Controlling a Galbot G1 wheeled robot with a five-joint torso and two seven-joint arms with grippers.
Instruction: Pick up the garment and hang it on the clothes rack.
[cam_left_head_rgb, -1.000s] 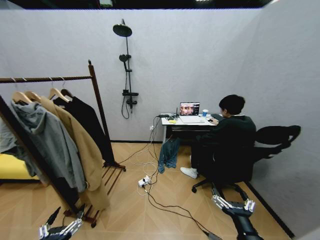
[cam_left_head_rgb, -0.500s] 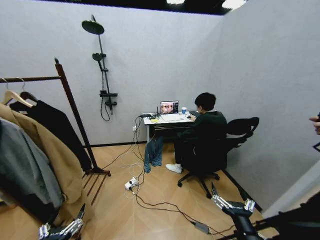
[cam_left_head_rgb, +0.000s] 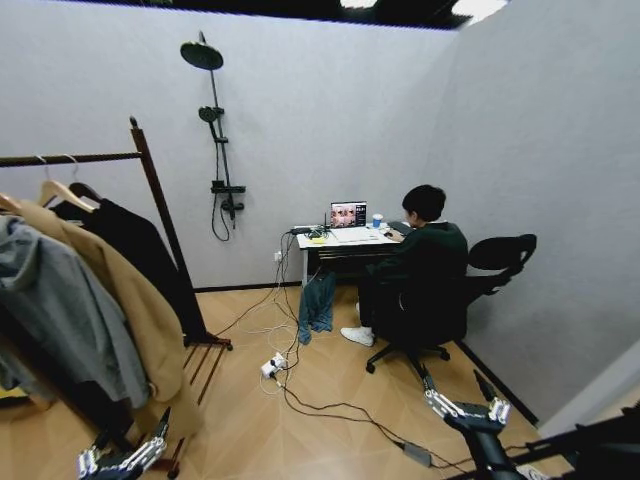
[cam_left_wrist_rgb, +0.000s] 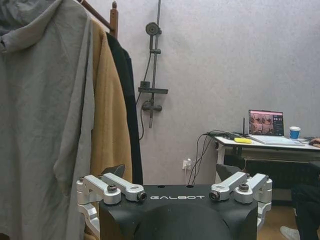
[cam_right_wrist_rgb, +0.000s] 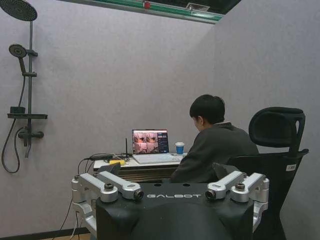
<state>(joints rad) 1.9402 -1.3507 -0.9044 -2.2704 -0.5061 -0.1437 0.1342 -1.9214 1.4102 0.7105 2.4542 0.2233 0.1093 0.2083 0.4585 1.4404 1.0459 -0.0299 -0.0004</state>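
Grippers, left (cam_left_head_rgb: 128, 448) and right (cam_left_head_rgb: 467, 396), hang low, spread, empty.

I see pale grey walls (cam_left_head_rgb: 330, 110), a wall shower fixture (cam_left_head_rgb: 215, 120), wood floor (cam_left_head_rgb: 320, 400), small bench (cam_left_head_rgb: 345, 240) with laptop (cam_left_head_rgb: 348, 214), black office chair (cam_left_head_rgb: 495, 265)

clothes rack (cam_left_head_rgb: 155, 195) – dark red-brown wood. garment (cam_left_head_rgb: 140, 245) – plain black, hung at the rack's end. coat (cam_left_head_rgb: 120, 300) beside it – tan, unpatterned; hoodie (cam_left_head_rgb: 60, 315) – grey, plain. hangers (cam_left_head_rgb: 65, 192) – pale wood. walls (cam_left_head_rgb: 330, 110) – light grey. floor (cam_left_head_rgb: 300, 420) – light wood, herringbone pattern. shower fitting (cam_left_head_rgb: 215, 120) – black. desk (cam_left_head_rgb: 345, 240) – white top; cup (cam_left_head_rgb: 377, 220) – blue. cloth over the desk edge (cam_left_head_rgb: 318, 305) – teal-blue. office chair (cam_left_head_rgb: 490, 275) – black. left gripper (cam_left_head_rgb: 120, 458) and right gripper (cam_left_head_rgb: 465, 410) – silver fingers on black bodies.
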